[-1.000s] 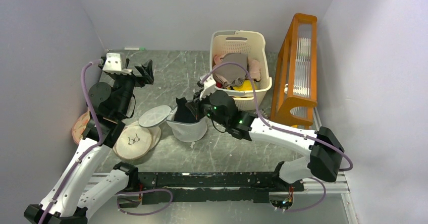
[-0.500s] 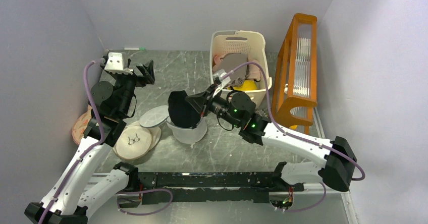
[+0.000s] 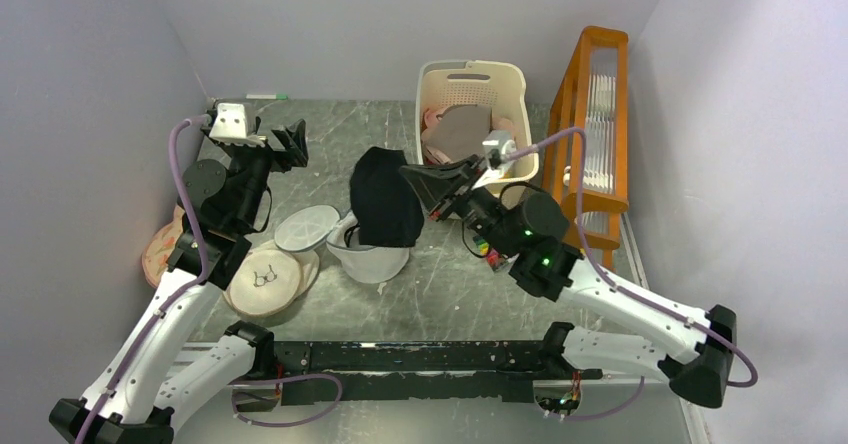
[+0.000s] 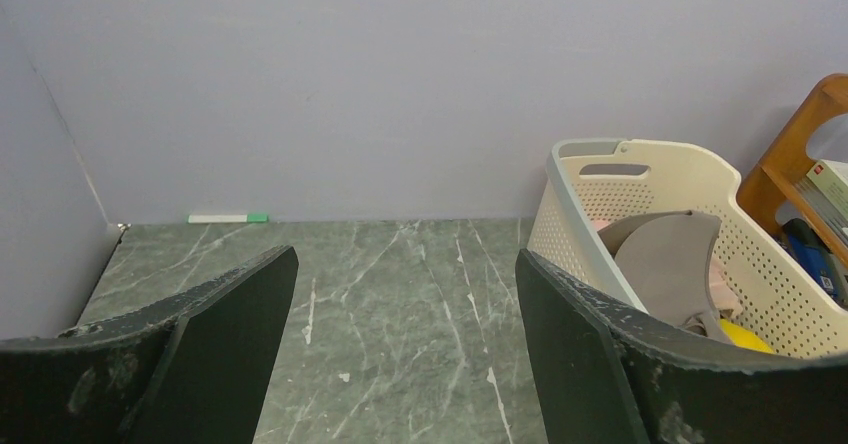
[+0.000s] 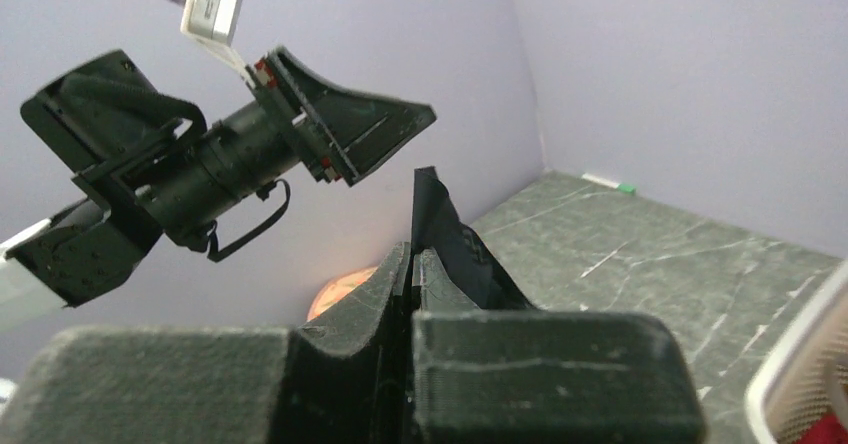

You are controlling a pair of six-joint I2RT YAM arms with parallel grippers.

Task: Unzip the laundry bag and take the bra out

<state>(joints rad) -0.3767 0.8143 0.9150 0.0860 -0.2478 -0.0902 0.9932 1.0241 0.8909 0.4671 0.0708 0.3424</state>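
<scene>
The right gripper's fingers press together on a fold of the black bra, which sticks up above them. Behind, the left gripper hangs above the green table. A basket rim shows at lower right.

— Soft, even light from overhead, isn't it? Barely a shadow on the table.
— Yes, and no glare. But the bra reads as flat black, and the right gripper, close to its wrist camera, looks blurred and grainy.
</scene>
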